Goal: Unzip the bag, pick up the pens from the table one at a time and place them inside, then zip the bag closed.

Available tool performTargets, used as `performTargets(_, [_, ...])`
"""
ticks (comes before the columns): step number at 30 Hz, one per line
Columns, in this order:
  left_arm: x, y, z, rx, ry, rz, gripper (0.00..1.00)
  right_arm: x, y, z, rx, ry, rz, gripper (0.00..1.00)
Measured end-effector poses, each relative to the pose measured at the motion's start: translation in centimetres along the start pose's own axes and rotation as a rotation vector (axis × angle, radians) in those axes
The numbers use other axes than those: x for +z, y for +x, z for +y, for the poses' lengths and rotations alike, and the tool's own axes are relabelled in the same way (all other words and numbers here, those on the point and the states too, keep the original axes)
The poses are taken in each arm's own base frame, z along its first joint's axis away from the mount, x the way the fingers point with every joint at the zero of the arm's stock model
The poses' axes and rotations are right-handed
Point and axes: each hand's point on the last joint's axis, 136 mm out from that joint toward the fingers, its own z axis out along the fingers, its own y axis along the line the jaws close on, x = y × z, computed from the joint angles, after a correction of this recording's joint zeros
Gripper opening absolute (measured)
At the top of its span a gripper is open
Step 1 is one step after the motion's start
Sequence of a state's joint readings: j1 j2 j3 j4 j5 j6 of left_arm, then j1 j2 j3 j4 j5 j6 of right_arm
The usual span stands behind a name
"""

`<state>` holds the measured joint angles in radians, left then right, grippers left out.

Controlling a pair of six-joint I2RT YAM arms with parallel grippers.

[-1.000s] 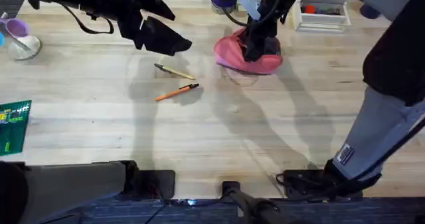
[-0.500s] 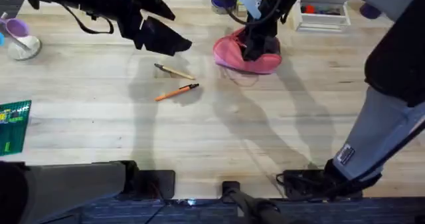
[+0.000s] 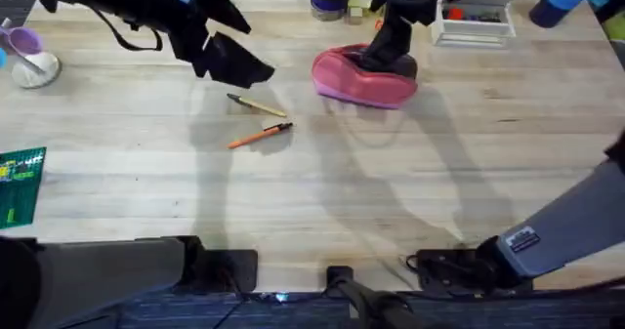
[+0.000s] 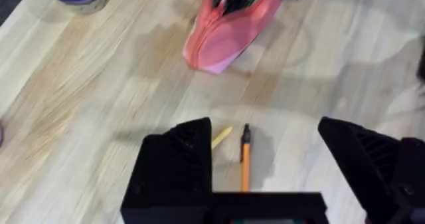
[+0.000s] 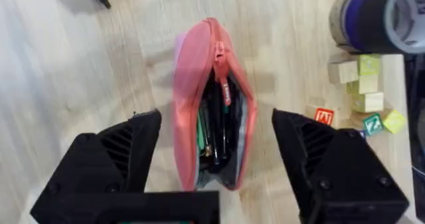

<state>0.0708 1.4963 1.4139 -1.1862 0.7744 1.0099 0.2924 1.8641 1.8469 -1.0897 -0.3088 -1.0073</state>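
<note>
- The table [image 3: 322,202] is light wood, and both arms reach out over its far half.
- The left gripper [image 4: 265,164] hangs above the pens with its fingers spread wide and nothing between them. In the overhead view it sits toward 10 o'clock from the table's middle. Judging from its wrist view, it is not squarely lined up for a descent onto the orange pen, which lies in the gap between the two fingers.
- The right gripper [image 5: 216,184] is poised over the bag, its fingers wide apart and empty, straddling the pouch at some height. It looks clear of the fabric, so the opening step seems done.
- The bag [image 3: 363,77] lies on its side near 12 o'clock, just right of centre. Its zipper is open over much of its length, and the right wrist view shows dark and coloured sticks already inside. The gaping mouth faces up, which suits dropping a pen in.
- The orange pen [image 3: 260,135] lies flat at about 8 o'clock from the bag, well apart from it, black tip toward the pouch.
- The tan-yellow pen [image 3: 257,104] lies just beyond the orange one, close but apparently not touching, partly hidden by a finger in the left wrist view.
</note>
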Motion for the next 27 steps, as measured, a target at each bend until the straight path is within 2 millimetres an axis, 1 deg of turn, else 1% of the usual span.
performTargets(7, [-0.1, 1.8, 1.1, 0.116, -0.060, 0.109, 0.994, -3.3, -1.2, 0.4, 0.090, 0.059, -0.046, 0.996])
performTargets(10, [-0.3, 2.8, 1.8, 0.181, -0.088, 0.175, 0.994, -4.5, -1.3, 0.7, 0.134, 0.071, -0.057, 0.996])
performTargets(14, [-0.6, 3.9, 2.4, 0.290, -0.109, 0.248, 0.993, -5.7, -0.8, 1.0, 0.182, 0.078, -0.059, 0.996])
performTargets(20, [-0.8, 4.3, 2.8, 0.452, -0.105, 0.294, 0.993, -7.3, 0.1, 0.9, 0.256, 0.100, -0.061, 0.996])
performTargets(24, [-0.7, 4.4, 3.1, 0.511, -0.104, 0.308, 0.993, -8.6, 0.6, 1.5, 0.296, 0.109, -0.062, 0.996])
performTargets(27, [-0.2, 4.8, 3.3, 0.520, -0.083, 0.315, 0.993, -9.4, 1.0, 2.1, 0.318, 0.105, -0.055, 0.996])
